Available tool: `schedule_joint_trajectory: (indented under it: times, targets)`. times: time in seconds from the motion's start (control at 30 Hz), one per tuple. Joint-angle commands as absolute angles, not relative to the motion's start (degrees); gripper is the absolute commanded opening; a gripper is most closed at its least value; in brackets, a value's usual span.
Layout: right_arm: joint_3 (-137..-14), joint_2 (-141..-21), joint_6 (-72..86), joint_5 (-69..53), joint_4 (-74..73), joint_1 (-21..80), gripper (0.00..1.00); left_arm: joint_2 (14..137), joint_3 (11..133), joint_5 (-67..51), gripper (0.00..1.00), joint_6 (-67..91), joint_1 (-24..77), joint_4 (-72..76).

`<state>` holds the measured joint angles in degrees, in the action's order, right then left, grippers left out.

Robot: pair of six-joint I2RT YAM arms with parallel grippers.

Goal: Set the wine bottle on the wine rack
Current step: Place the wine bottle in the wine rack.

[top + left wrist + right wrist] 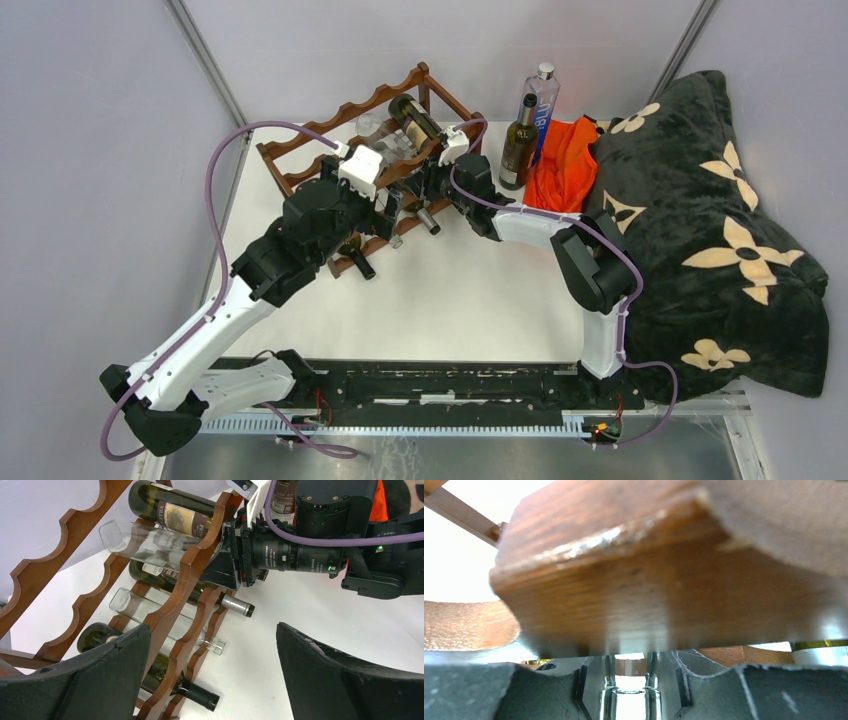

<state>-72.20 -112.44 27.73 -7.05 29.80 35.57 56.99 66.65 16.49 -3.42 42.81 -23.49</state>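
You are close to done. The wine bottle (145, 542), clear glass, lies on its side across the upper tier of the wine rack (187, 580), its body cradled in a scallop just beside a dark labelled bottle (170, 510). Your right gripper (630, 695) is pinched on its slim glass neck, just under the front rail. That wrist view is so close and blurred that you can't be sure the bottle's weight rests fully on the wood, though it looks seated. What is left, as I judge it, is to let go of the neck and draw back without dragging the bottle out. Your left gripper (212, 630) hangs by the rack with its fingers spread wide, holding nothing.

The rack is reddish-brown wood with a smooth, slightly glossy finish: wavy rails on straight posts, all open framework. The glass is smooth and round, so it may slide in its scallop. The gripper pads (115, 670) are black, matte and faintly rough. More bottles fill the lower tiers, and a dark standing bottle (518, 140) waits on the white table (450, 300).
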Motion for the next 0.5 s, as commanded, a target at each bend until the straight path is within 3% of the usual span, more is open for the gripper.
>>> schedule_joint_trajectory:
  times: [0.0,0.47]
  targets:
    - [-74.4,-110.8,26.8,-4.9,32.2,35.5,0.26,56.1,66.3,17.5,1.0,-2.2,42.5,-20.3]
    - [-72.5,-109.2,24.1,-5.5,31.1,35.8,0.47,54.8,65.7,17.1,1.0,-1.5,42.5,-20.2]
